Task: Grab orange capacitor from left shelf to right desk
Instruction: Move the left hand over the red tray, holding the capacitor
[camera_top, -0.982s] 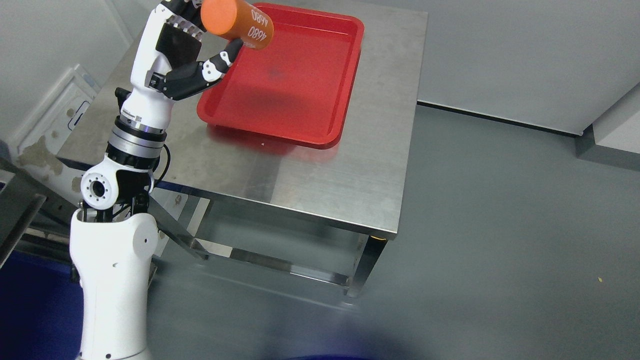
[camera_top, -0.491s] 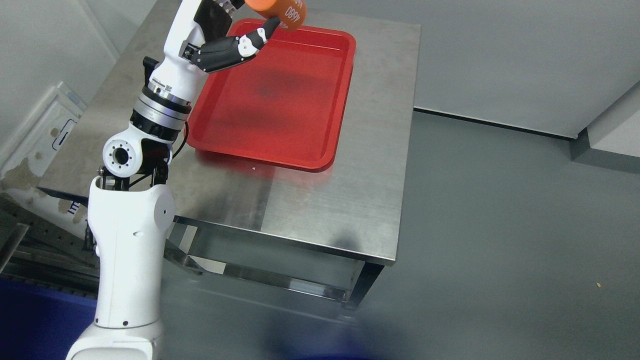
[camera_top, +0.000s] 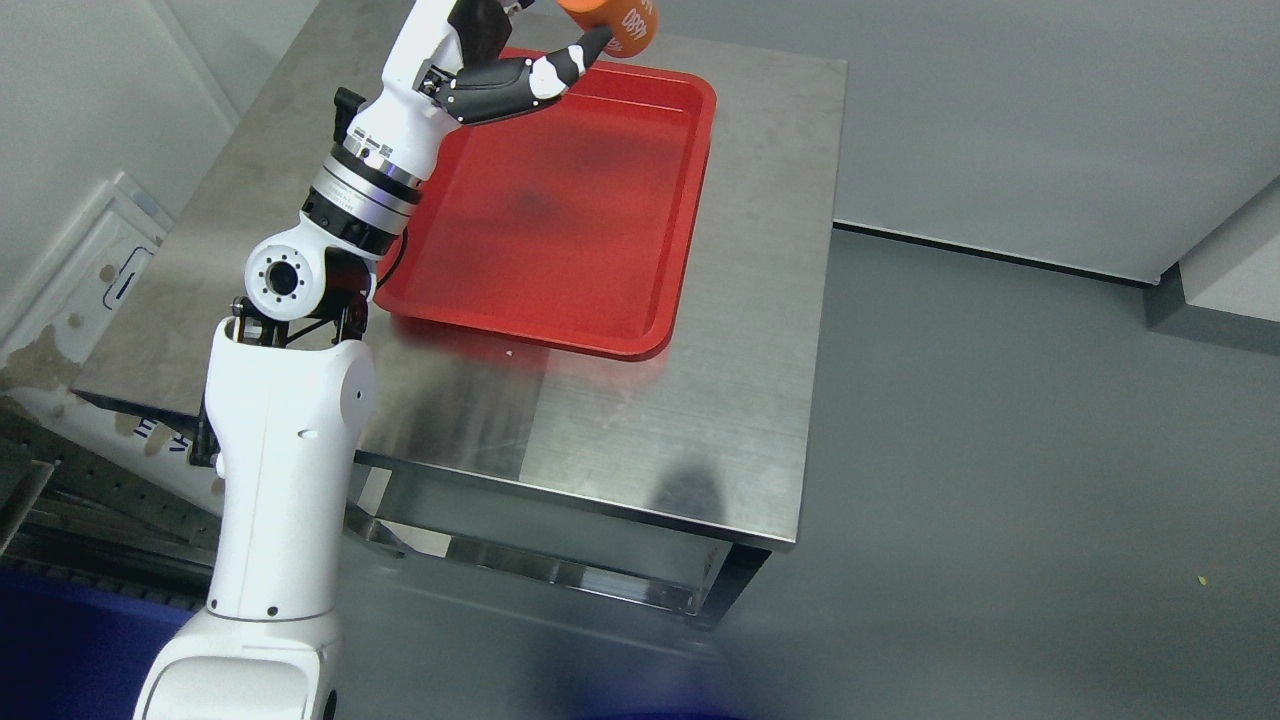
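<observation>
My left hand (camera_top: 560, 40) reaches up from the lower left to the picture's top edge, shut on the orange capacitor (camera_top: 618, 18). Only the lower part of that cylinder shows, with white digits printed on it; the rest is cut off by the frame. The thumb (camera_top: 520, 78), black with a white band behind its tip, presses under it. Hand and capacitor hover above the far rim of a red tray (camera_top: 560, 220), which lies with nothing in it on the steel desk (camera_top: 690, 400). No right arm shows.
Bare steel surrounds the tray on the right and near sides of the desk. Grey floor (camera_top: 1000, 450) lies to the right, ending at a pale wall. At the lower left stands a metal frame (camera_top: 60, 500) with a blue surface below it.
The left arm has moved to the right, carrying the capacitor from the tray's far left corner along its far rim. The camera has shifted too.
</observation>
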